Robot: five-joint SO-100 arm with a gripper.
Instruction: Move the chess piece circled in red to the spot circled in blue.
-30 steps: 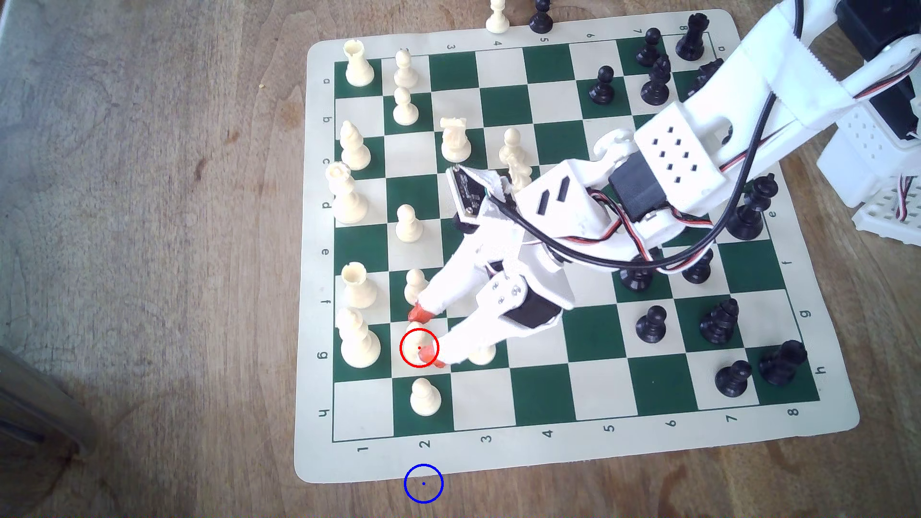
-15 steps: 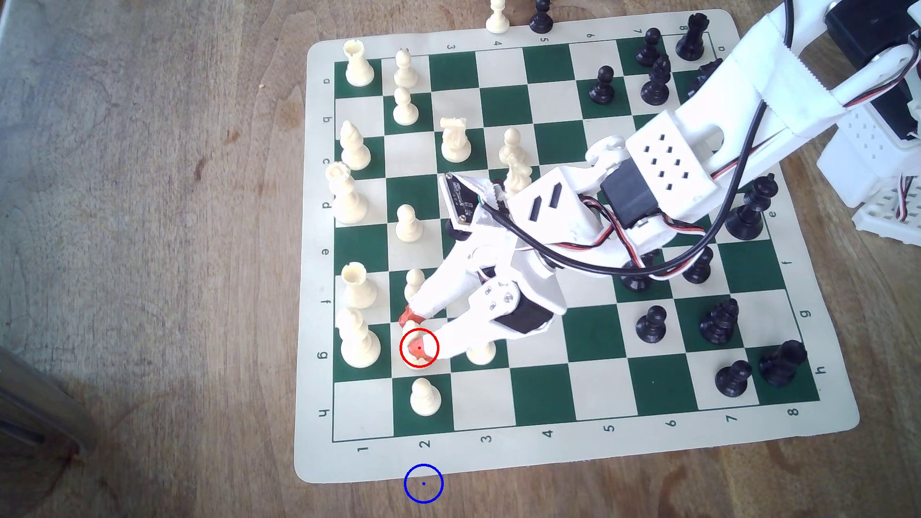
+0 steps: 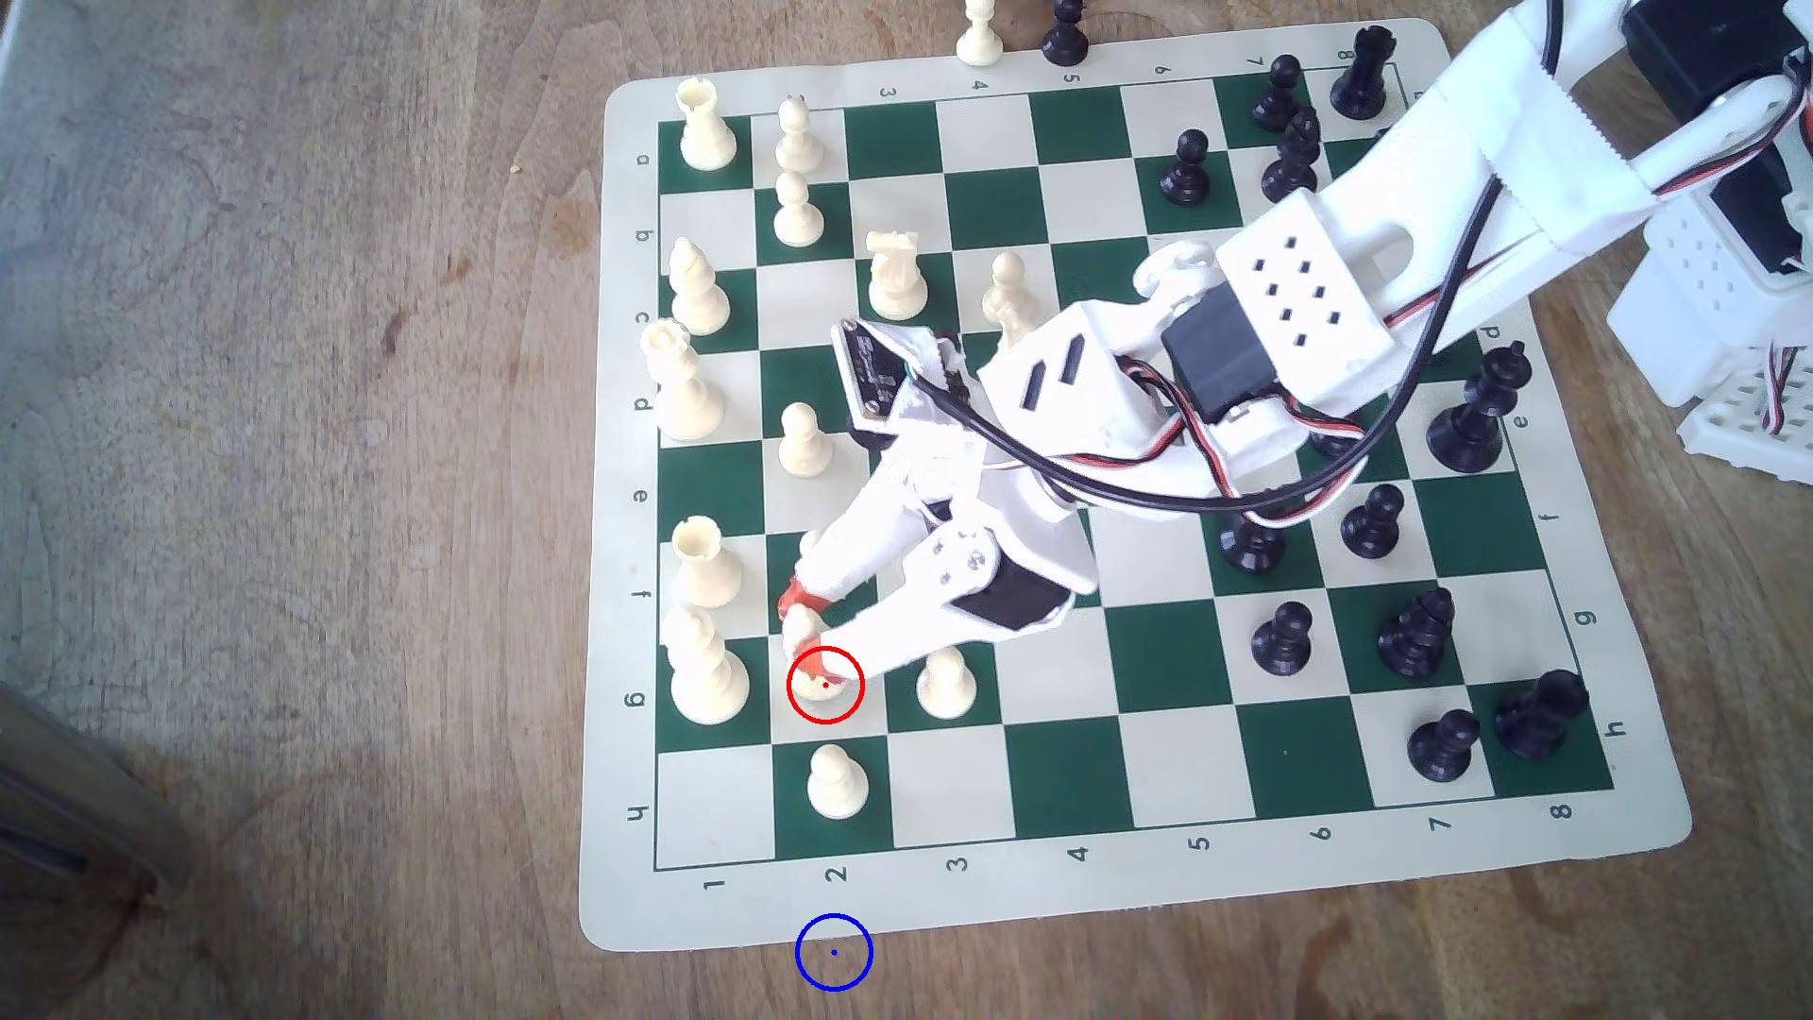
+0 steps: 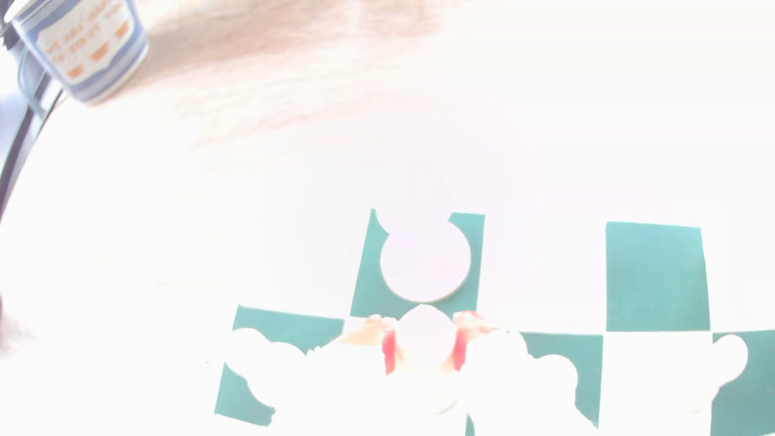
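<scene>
The chess piece circled in red point(image 3: 804, 628) is a cream pawn on square g2 of the green-and-cream board point(image 3: 613, 687). Its base sits inside the red ring. My gripper point(image 3: 812, 637) reaches in from the exterior view's right, with one red-tipped finger on each side of the pawn's head. In the overexposed wrist view the pawn's head point(image 4: 423, 339) sits between the two red pads point(image 4: 389, 356), which touch it, so the gripper point(image 4: 423, 354) is shut on it. The spot circled in blue point(image 3: 834, 951) is bare wood just below the board's near edge.
Close around the pawn stand a white pawn on h2 point(image 3: 837, 785), a pawn on g3 point(image 3: 947, 682), a king on g1 point(image 3: 701, 667) and a rook on f1 point(image 3: 704, 564). Black pieces point(image 3: 1280, 637) fill the board's right side. A mug point(image 4: 84, 46) stands on the table.
The fingers have closed in on the circled pawn. The wrist and arm have shifted toward the exterior view's left, uncovering more of the pawn on g3.
</scene>
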